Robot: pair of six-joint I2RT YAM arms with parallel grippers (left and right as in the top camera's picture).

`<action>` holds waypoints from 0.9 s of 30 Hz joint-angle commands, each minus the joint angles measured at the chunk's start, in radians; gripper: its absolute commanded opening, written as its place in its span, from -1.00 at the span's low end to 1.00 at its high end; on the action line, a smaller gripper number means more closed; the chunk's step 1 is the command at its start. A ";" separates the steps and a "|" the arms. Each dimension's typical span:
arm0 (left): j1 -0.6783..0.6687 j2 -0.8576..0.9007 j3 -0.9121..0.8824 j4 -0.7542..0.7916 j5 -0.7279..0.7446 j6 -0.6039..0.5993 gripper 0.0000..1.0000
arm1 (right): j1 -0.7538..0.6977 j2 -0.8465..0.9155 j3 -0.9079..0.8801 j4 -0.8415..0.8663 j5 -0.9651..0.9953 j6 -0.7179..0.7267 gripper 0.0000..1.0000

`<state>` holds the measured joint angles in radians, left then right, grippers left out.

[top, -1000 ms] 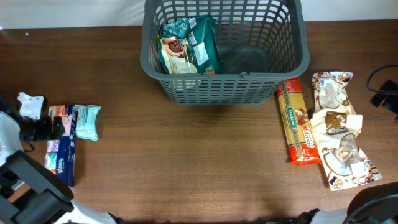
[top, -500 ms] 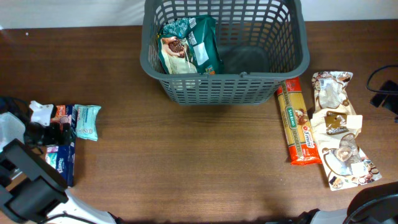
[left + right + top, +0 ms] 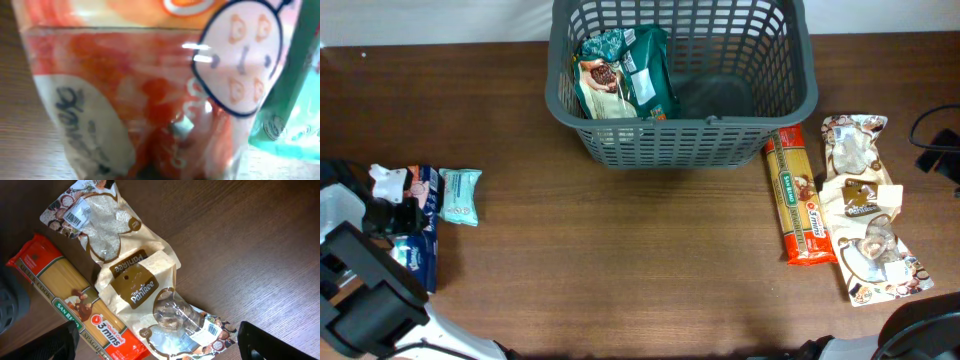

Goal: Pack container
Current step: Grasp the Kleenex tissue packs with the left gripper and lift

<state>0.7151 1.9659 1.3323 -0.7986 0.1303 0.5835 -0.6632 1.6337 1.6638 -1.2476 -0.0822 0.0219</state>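
On the dark wooden table (image 3: 620, 250), far left, the left gripper (image 3: 392, 212) crowds an orange-red plastic packet (image 3: 150, 100); I cannot tell its opening. The dark grey lattice plastic container (image 3: 720, 145), far centre, holds green bags (image 3: 625, 75). A red spaghetti pack (image 3: 798, 200) and cream pouches (image 3: 860, 195) lie unpacked on the right, below the wide-spread right gripper (image 3: 157, 340). Packing looks barely started.

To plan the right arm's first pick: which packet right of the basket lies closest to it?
The long spaghetti packet with red ends; it lies beside a corner of the basket, while the pale pouches lie farther right.
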 commanded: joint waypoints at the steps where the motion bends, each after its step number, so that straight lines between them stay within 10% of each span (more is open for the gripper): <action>1: -0.023 0.006 0.074 -0.002 0.014 -0.024 -0.93 | 0.001 0.000 0.000 0.003 0.016 -0.006 0.98; 12: -0.282 -0.082 0.844 -0.026 0.061 -0.111 -0.96 | 0.001 0.000 0.000 -0.005 0.016 -0.006 0.98; 27: -0.974 0.000 1.072 0.012 0.239 0.420 -0.97 | 0.001 0.000 0.000 -0.034 0.011 -0.005 0.98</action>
<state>-0.2138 1.9152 2.4046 -0.7811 0.3092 0.8532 -0.6632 1.6337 1.6638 -1.2774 -0.0753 0.0204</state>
